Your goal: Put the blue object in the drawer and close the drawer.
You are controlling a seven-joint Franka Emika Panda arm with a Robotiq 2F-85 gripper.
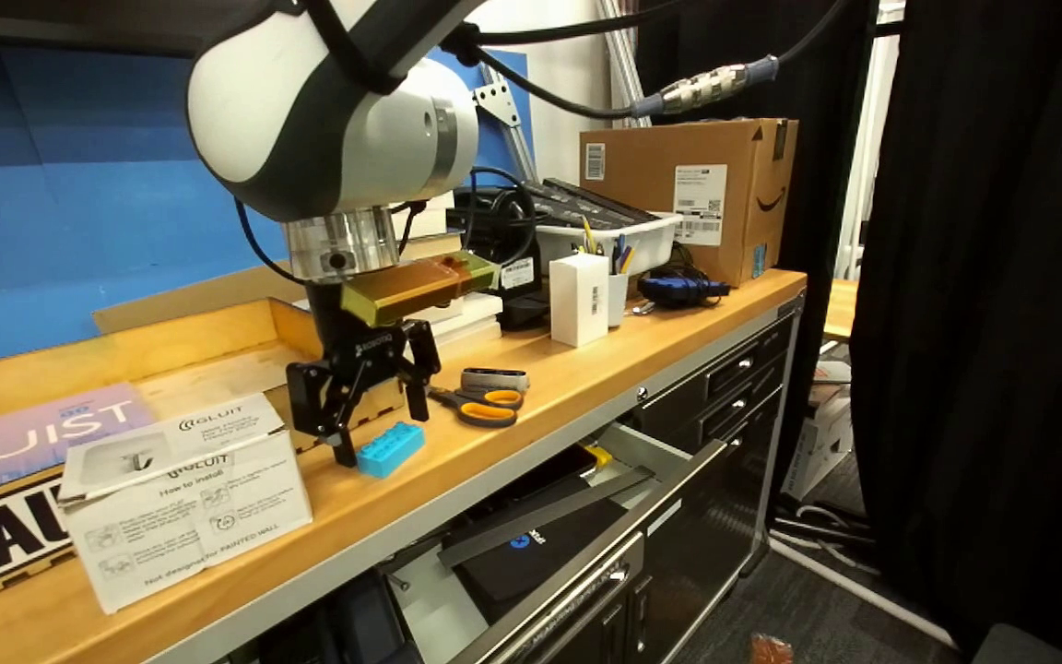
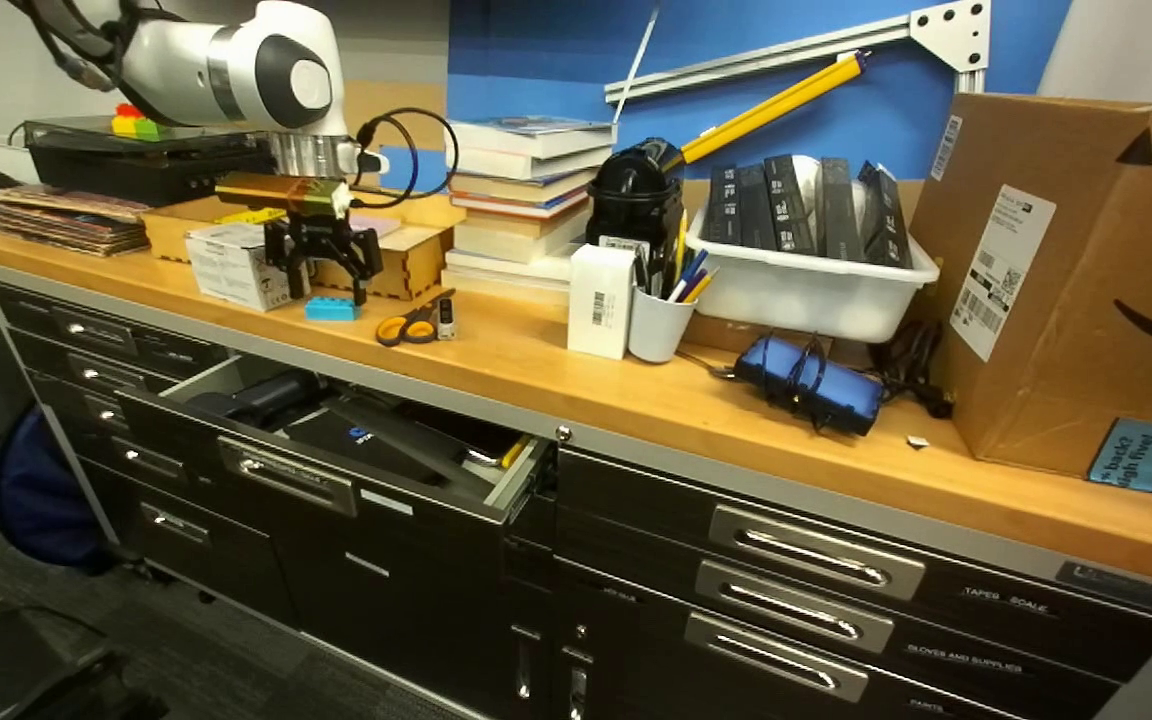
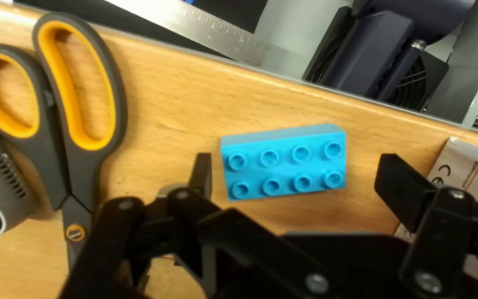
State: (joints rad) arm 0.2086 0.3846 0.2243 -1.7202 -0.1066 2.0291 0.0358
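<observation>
The blue object is a light-blue toy brick with studs (image 1: 391, 449), lying flat on the wooden benchtop near its front edge. It also shows in an exterior view (image 2: 332, 309) and in the wrist view (image 3: 284, 166). My gripper (image 1: 382, 438) is open and empty, pointing down over the brick; it also shows in an exterior view (image 2: 328, 298). In the wrist view (image 3: 295, 170) the fingers stand apart on either side of the brick's ends, set a little back from its middle. The dark drawer (image 1: 586, 566) below the benchtop is pulled open; it also shows in an exterior view (image 2: 288, 476).
Scissors (image 3: 79, 170) and a small grey device (image 3: 2, 178) lie beside the brick. A white GLUIT box (image 1: 185, 498) stands on the other side. The drawer holds a metal ruler (image 1: 540, 521) and dark items. A white box (image 1: 579, 300) stands farther along the bench.
</observation>
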